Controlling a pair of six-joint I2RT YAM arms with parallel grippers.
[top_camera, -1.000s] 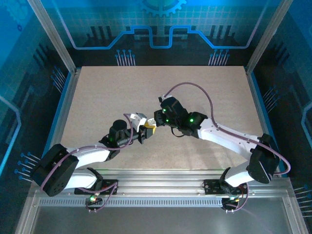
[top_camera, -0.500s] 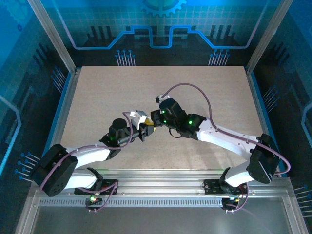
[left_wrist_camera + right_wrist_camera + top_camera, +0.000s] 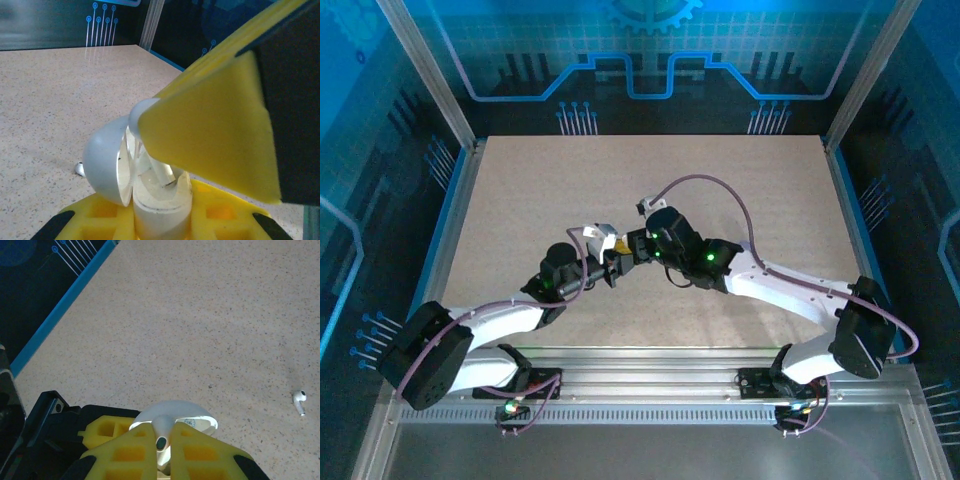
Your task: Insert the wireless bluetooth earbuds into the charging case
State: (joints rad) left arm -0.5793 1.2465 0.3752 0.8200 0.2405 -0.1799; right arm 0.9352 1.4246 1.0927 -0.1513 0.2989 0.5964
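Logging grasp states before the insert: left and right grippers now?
left gripper: jaws shut on the charging case, lid open.
right gripper: jaws shut on a white earbud.

— Where do the arms meet?
— Mid-table [image 3: 520, 190]. The left gripper [image 3: 612, 268] comes in from the near left and the right gripper [image 3: 638, 247] from the right, tip to tip.
— And the charging case [image 3: 107, 165]?
— Between the left gripper's fingers. An earbud [image 3: 161, 432], pinched in the right gripper, sits over it with its stem down inside.
— Anything else?
— A second earbud [image 3: 299, 401] lies on the table on the far side, apart from the case.
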